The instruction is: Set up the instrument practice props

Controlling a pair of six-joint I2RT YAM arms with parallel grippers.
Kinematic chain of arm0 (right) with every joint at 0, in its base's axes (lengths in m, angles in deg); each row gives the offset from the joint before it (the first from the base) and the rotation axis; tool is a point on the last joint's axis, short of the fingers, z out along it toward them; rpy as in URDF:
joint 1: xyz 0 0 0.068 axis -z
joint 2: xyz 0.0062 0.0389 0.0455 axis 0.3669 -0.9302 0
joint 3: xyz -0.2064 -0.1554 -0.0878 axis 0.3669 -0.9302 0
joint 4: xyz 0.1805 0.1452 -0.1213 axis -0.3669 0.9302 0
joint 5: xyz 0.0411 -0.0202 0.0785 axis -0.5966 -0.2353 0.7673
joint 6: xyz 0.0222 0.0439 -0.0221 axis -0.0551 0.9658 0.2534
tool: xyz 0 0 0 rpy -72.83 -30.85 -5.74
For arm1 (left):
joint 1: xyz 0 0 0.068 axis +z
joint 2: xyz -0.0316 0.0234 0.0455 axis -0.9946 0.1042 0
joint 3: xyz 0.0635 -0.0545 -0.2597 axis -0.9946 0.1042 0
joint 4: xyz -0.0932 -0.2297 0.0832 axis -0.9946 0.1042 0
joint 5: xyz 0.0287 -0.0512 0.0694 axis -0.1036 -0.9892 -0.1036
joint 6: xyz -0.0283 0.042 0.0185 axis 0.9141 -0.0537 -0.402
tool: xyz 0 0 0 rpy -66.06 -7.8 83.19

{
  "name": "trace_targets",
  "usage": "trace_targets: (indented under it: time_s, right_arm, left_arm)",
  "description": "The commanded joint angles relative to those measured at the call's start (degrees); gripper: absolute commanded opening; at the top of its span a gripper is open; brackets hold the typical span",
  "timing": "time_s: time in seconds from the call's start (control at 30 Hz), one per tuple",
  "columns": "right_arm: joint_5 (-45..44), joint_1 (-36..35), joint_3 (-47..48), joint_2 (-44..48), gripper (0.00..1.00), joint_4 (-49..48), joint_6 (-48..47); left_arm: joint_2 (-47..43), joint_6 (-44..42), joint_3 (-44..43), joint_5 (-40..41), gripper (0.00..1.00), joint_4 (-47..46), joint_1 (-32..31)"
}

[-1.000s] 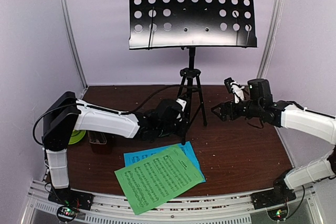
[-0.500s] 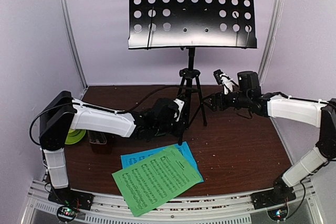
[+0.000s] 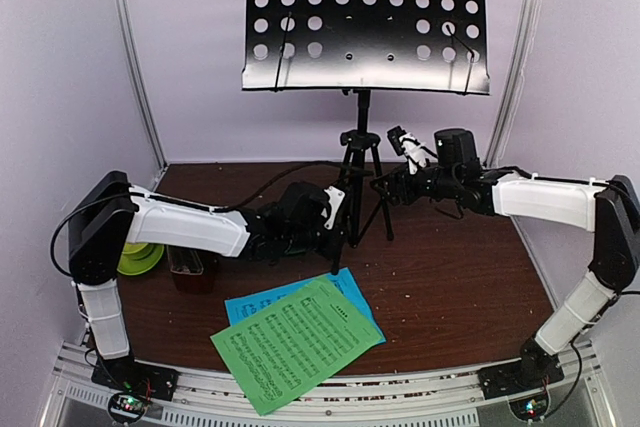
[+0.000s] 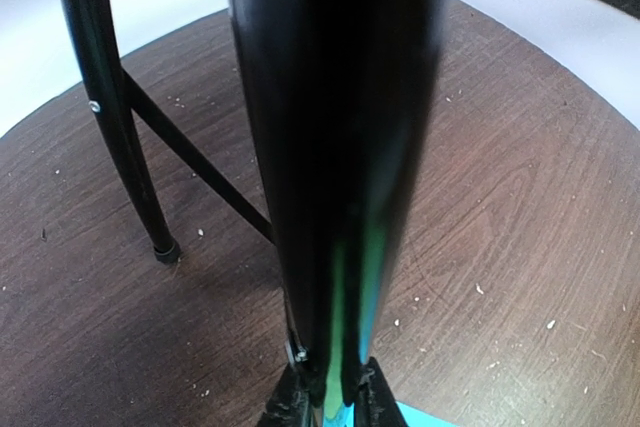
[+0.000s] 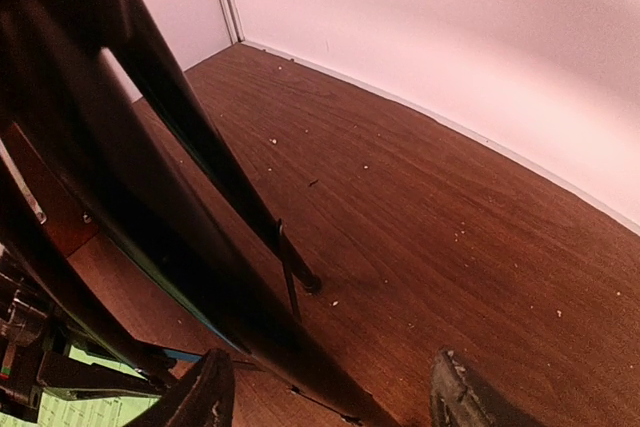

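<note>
Step in hand: positioning the stand [image 3: 365, 22], which is at back centre of the table. Left gripper [image 3: 335, 235] pinches the near leg [image 4: 330, 197]. Right gripper [image 5: 330, 392] straddles the side leg [image 5: 150, 197], fingers wide. Next move probably calls for closing the right gripper, then shifting the stand with both arms.

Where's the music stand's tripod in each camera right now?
Top external: tripod at centre, slightly above mid-height.
Left wrist: one tripod leg fills the centre, with another at far left.
Right wrist: tripod legs slant across the left half.
Shared landmark: brown tabletop.
</note>
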Motion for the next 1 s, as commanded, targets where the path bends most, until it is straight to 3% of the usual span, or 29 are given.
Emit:
trace_targets:
  time_s: [0.0, 0.3, 0.6, 0.97]
  right_arm:
    - [-3.26, -0.96, 2.06, -1.07, 0.63, -1.14, -2.85]
    - [-6.34, -2.25, 4.55, -2.68, 0.40, 0.72, -6.23]
    - [-8.84, -5.10, 6.48, -3.00, 0.00, 4.02, -8.75]
    - [-13.65, -6.12, 6.49, 0.58, 0.00, 11.63, -7.29]
  left_arm:
    - [-3.31, -1.41, 1.40, -1.06, 0.00, 0.56, 1.43]
    - [-5.19, -4.49, 3.11, -1.69, 0.00, 1.00, 1.89]
    - [-7.88, -5.89, 6.05, -2.18, 0.00, 1.72, 3.86]
    - [-14.38, -8.97, 14.85, -1.89, 0.00, 2.05, 6.71]
